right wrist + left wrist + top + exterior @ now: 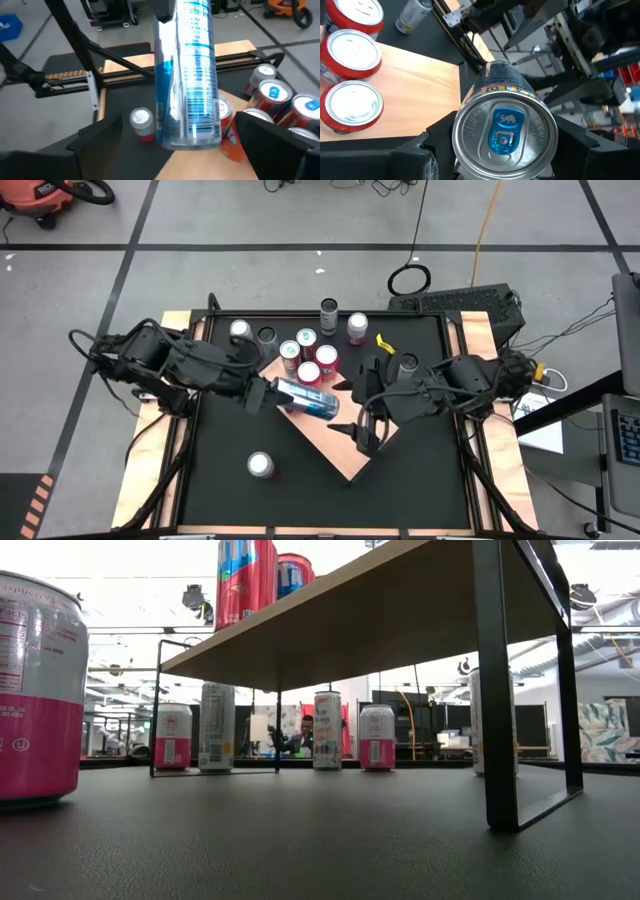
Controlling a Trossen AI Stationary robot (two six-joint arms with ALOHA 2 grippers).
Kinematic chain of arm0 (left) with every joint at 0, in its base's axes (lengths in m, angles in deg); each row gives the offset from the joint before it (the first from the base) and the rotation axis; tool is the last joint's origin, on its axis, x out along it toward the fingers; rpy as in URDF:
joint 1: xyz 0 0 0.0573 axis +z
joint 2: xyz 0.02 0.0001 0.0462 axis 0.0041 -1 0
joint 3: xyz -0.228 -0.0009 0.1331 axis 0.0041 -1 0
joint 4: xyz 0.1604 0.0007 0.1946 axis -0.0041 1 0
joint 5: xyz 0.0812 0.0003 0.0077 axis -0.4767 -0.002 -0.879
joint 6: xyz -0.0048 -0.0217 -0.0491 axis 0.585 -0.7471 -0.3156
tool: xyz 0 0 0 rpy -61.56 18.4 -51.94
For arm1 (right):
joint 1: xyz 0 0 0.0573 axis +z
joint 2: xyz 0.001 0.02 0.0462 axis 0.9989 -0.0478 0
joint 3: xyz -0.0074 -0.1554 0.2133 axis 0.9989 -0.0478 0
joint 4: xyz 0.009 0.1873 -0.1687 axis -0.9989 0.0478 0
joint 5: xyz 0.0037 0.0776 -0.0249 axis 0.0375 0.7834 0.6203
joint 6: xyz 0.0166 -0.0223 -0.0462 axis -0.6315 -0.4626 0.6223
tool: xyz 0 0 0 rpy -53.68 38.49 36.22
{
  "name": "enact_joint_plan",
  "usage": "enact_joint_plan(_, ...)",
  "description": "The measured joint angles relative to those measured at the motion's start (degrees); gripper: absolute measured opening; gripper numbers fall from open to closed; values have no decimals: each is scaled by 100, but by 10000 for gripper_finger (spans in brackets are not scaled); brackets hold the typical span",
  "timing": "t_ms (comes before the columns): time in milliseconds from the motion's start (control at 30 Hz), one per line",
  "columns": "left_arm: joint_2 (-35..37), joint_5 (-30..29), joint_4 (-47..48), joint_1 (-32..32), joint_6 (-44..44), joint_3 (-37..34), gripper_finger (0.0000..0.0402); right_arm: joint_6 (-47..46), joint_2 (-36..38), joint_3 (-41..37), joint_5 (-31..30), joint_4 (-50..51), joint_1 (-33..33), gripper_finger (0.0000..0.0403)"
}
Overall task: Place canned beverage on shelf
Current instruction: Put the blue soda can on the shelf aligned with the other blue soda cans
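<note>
Sideways over the shelf (345,448), the left fingers (268,393) clamp a blue can (308,399); right fingers (362,434) spread wide

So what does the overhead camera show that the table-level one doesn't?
Only the high view shows both arms: the left gripper holding a blue can sideways over the shelf, the right gripper beside it. Only the low view shows the shelf's black legs and its underside. Both show red cans on the shelf.
</note>
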Motion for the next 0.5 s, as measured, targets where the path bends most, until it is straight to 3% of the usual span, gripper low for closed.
enact_joint_plan(500,-87,-162,-159,4,-166,-1,235,959,-204,-2,41,-63,-218,364)
